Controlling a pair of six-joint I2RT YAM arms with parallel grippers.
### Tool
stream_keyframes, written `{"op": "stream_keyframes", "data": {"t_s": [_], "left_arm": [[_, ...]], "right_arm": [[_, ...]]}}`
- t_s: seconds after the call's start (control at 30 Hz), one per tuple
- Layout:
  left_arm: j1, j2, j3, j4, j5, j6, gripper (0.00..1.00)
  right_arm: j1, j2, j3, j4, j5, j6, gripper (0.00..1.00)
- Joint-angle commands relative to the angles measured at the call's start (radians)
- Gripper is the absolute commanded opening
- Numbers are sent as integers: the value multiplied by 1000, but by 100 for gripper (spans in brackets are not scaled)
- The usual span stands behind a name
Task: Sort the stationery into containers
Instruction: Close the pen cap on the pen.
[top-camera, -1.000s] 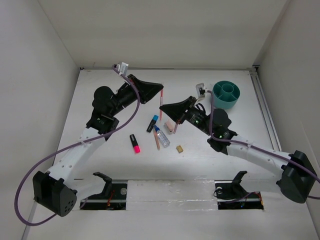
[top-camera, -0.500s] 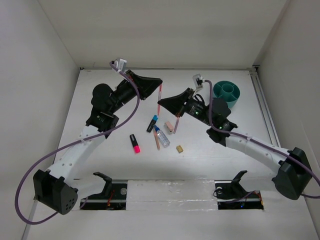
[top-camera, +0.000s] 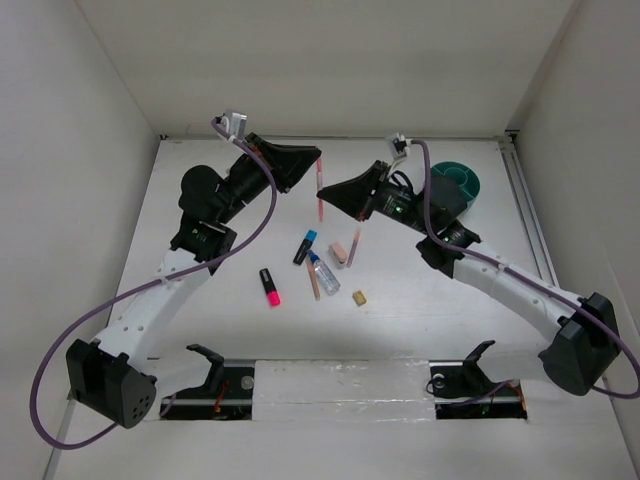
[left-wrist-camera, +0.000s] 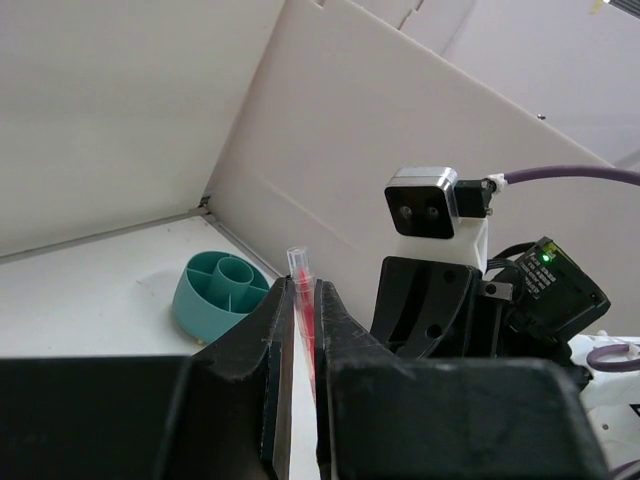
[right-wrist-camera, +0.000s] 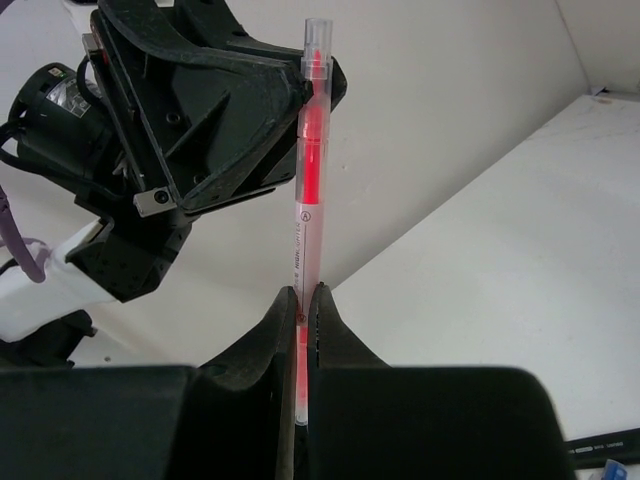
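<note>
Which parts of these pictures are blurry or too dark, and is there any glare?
Top external: evenly lit and sharp, soft shadows on the table, no harsh glare. Left wrist: the left gripper is dark and soft near the lens; the teal organiser is clear. Right wrist: the pink pen in the right gripper is crisp; the gripper body is featureless black.

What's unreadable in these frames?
Teal organiser: top external, right arm covers its left side; those compartments are hidden.
Left pink pen: left wrist, lower end hidden inside the left gripper.
Right pink pen: right wrist, barrel print too small to read.
Black marker: right wrist, cut by the bottom-right edge; which marker is unclear.
</note>
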Motion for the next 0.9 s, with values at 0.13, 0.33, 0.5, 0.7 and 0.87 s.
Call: {"op": "stream_keyframes", "data": {"t_s": [0.13, 0.33, 0.5, 0.7, 0.87], "left_arm": [[-15, 32, -36, -197, 134, 40, 0], [-15, 23, -36, -197, 143, 40, 0], [-15, 3, -27, -219, 134, 60, 0], [-15, -20, -5, -253, 108, 71, 18], [-15, -124, -37, -253, 3, 71, 71]], "right_arm": [[-42, -40, 138, 308, 79, 12, 0], [-21, -31, 105, 330, 50, 3, 0], [-12, -31, 80, 294, 50, -62, 0], [28, -22, 59, 248, 27, -129, 0], [88, 12, 23, 224, 68, -180, 0]]}}
